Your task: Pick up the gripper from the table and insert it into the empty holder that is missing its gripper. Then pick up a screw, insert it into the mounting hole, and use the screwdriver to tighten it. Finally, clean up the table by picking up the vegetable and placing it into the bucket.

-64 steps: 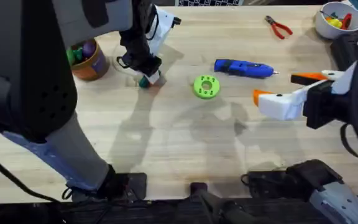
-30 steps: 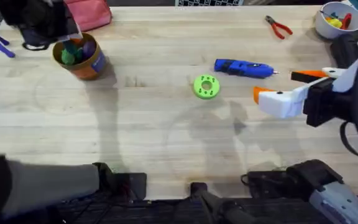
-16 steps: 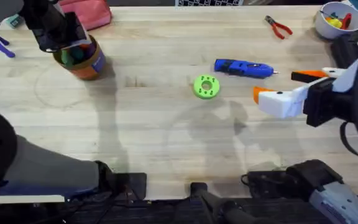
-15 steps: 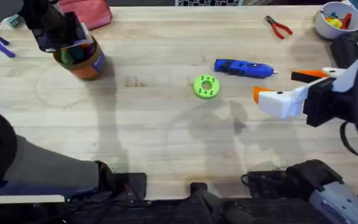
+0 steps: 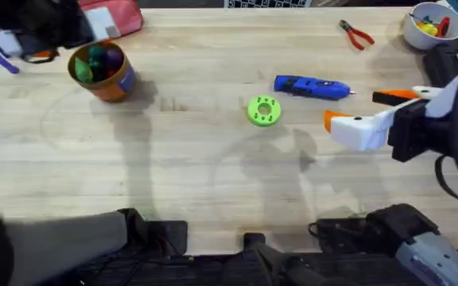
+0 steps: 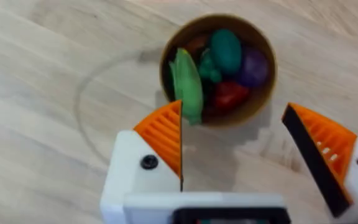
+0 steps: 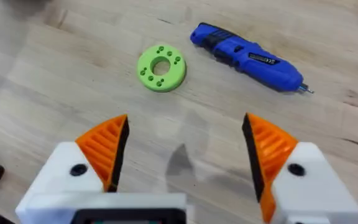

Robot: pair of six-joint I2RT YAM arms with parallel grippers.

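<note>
Both end effectors are spread apart and empty. The left end effector (image 6: 232,146) is held above the bucket (image 5: 102,71), where the vegetable (image 6: 187,85) lies, apparently released.

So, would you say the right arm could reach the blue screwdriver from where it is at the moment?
Probably yes. The right gripper has its jaws open, and the blue screwdriver lies bare on the table ahead of it, with the green disc lying apart to one side.

One bucket (image 5: 103,72), one screwdriver (image 5: 311,86), one green disc (image 5: 264,110) — one pliers (image 5: 357,34).
</note>
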